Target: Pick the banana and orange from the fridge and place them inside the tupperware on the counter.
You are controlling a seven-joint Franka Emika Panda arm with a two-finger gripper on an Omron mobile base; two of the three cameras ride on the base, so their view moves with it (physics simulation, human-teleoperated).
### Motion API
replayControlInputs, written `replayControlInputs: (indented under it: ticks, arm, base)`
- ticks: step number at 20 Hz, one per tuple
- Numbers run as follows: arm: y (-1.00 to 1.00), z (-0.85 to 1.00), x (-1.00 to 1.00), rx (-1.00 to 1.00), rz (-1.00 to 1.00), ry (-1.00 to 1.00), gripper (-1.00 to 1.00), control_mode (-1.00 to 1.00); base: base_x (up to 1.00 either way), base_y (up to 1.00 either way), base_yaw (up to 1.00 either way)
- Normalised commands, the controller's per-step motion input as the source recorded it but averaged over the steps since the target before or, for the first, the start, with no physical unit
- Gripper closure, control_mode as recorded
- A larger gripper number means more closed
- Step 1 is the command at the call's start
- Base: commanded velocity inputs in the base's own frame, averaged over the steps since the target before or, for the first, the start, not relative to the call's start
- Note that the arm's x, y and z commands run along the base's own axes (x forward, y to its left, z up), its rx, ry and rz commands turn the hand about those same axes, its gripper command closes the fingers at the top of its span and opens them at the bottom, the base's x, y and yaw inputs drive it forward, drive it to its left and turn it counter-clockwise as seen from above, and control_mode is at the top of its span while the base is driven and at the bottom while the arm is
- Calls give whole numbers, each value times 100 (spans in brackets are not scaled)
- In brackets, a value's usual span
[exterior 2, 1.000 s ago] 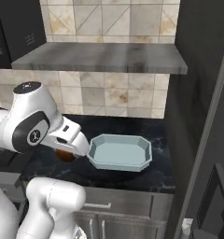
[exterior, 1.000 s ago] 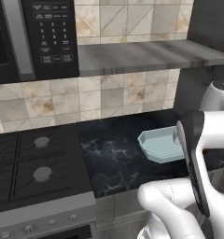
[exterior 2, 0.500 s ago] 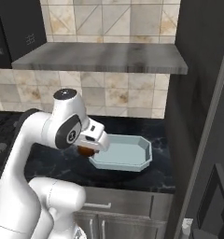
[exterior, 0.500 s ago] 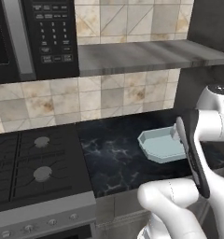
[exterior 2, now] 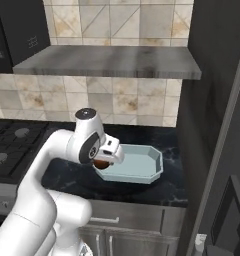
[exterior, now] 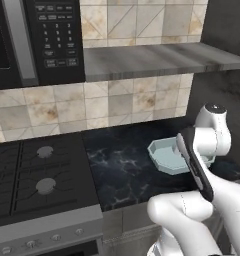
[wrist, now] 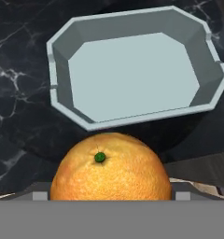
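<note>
My gripper (exterior 2: 103, 162) is shut on the orange (exterior 2: 100, 164), a round orange ball with a green stem spot, large at the bottom of the hand view (wrist: 111, 168). It hangs just above the near left rim of the tupperware (exterior 2: 139, 168), a pale blue-grey octagonal tray that lies empty on the black marbled counter (exterior 2: 67, 172). In the hand view the tupperware (wrist: 132, 74) lies just beyond the orange. From the left base view my arm covers part of the tupperware (exterior: 164, 155). The fridge (exterior 2: 217, 100) stands at the right. The banana is out of view.
A gas stove (exterior: 37, 180) adjoins the counter on the left, under a black microwave (exterior: 42, 40). A grey shelf (exterior: 152, 60) runs above the tiled wall. A dark fridge door edge (exterior 2: 232, 210) stands close at the lower right.
My arm has swung right along the counter with the orange in the gripper, from left of the tupperware to its near left rim. The tupperware has not moved.
</note>
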Motion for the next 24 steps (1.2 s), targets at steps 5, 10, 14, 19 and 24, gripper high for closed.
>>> replayControlInputs:
  ticks: [5,10,14,19,24]
  arm:
    - [0,-45,66,0,0,3,100,-100]
    - [-5,-36,55,0,0,0,100,-100]
    - [-9,-38,47,0,3,0,100,-100]
    - [-5,-37,32,0,4,0,100,-100]
    - [0,-30,14,0,3,0,100,-100]
  base:
    - [0,0,0]
    - [0,0,0]
    - [0,0,0]
    - [0,0,0]
    - [0,0,0]
